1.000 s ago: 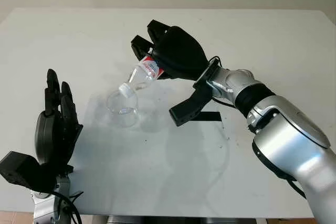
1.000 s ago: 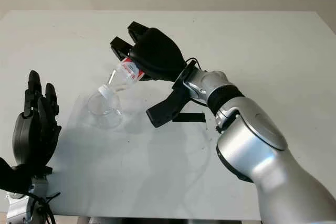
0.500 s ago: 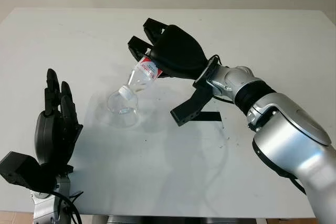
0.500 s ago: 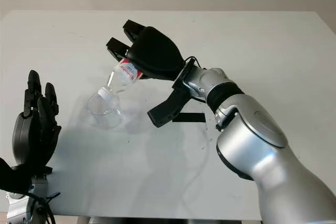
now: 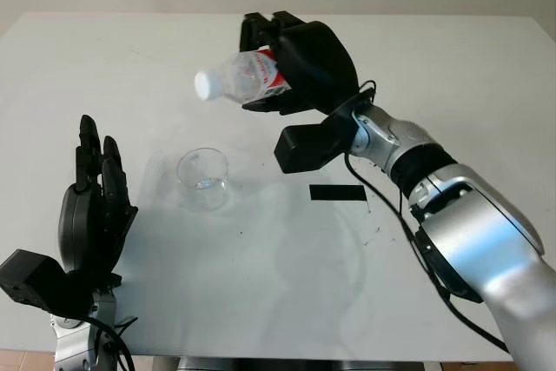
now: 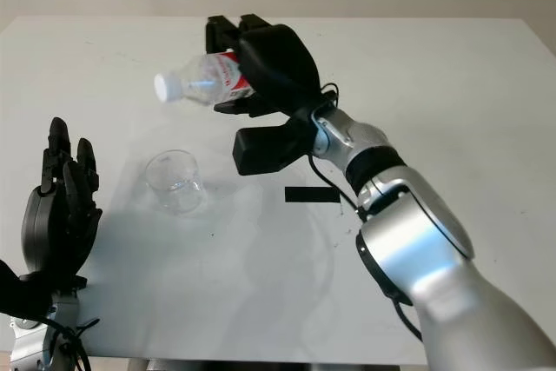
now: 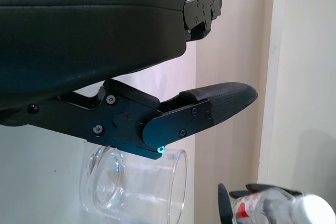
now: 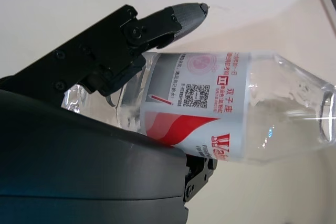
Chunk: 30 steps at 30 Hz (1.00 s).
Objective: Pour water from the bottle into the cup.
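Right hand (image 5: 300, 58) grasps the red-and-white labelled bottle (image 5: 243, 76), QR code showing, above the cup (image 5: 204, 178); left hand (image 5: 91, 215) open, black tape strip (image 5: 338, 192) nearby.

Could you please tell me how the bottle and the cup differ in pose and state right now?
The bottle is held in the air by the right hand, lying nearly level; the cup stands upright on the table, untouched. The bottle carries a red and white label; the cup is plain. Both are clear.
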Tool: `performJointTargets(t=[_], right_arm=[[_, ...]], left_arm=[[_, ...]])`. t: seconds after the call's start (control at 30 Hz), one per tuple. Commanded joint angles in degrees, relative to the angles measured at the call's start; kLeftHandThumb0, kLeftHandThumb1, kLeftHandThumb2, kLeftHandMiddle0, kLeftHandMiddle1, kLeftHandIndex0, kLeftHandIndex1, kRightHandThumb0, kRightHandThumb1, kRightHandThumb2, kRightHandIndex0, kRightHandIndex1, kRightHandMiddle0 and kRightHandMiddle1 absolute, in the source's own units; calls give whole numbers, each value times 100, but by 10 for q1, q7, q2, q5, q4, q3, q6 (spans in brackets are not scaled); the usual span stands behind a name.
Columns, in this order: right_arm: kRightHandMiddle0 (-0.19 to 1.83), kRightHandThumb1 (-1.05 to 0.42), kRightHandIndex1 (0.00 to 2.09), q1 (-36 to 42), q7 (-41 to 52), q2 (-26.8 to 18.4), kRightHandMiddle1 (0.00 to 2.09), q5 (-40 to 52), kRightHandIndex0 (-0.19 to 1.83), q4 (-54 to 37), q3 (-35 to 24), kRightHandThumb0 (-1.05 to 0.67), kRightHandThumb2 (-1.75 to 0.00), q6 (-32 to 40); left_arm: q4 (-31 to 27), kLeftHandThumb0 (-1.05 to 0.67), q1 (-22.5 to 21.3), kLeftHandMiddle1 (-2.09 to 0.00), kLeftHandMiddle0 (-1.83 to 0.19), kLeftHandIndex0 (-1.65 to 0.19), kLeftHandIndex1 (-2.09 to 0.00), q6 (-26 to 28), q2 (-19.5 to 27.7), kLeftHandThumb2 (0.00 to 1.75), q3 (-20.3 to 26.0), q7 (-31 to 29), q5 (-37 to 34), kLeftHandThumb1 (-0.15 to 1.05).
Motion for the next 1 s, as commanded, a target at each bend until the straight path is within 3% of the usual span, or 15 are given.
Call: performJointTargets(t=[0.0, 0.17, 0.3, 0.43, 0.63, 0.97], right_arm=[[79, -105, 209, 23, 21, 6, 209, 36, 112, -19, -35, -42, -41, -19], [87, -105, 209, 85, 86, 4, 209, 92, 123, -49, -79, -41, -45, -57], [86, -105, 209, 139, 191, 12, 209, 173, 117, -86, -129, -42, -47, -63], [79, -105, 209, 187, 239, 3, 209, 205, 110, -137, -156, -41, -46, -69], [76, -105, 209, 242, 320, 15, 209, 283, 104, -219, -205, -37, -45, -4], [75, -105, 209, 315, 369, 12, 209, 305, 98, -344, -233, -39, -45, 118]], left_arm=[[17, -71, 9, 0, 19, 19, 0, 1, -14, 71, -9, -4, -5, 105], [26, -71, 10, 0, 19, 19, 0, -4, -8, 74, -9, -23, -7, 105], [29, -71, 10, 0, 19, 19, 0, -5, -8, 73, -7, -27, -9, 105], [30, -71, 10, 0, 19, 19, 0, -5, -8, 74, -6, -33, -14, 105], [32, -71, 15, 0, 19, 19, 0, -9, -7, 74, -3, -31, -12, 105], [37, -71, 12, 0, 19, 19, 0, -6, -6, 74, 1, -35, -21, 105]])
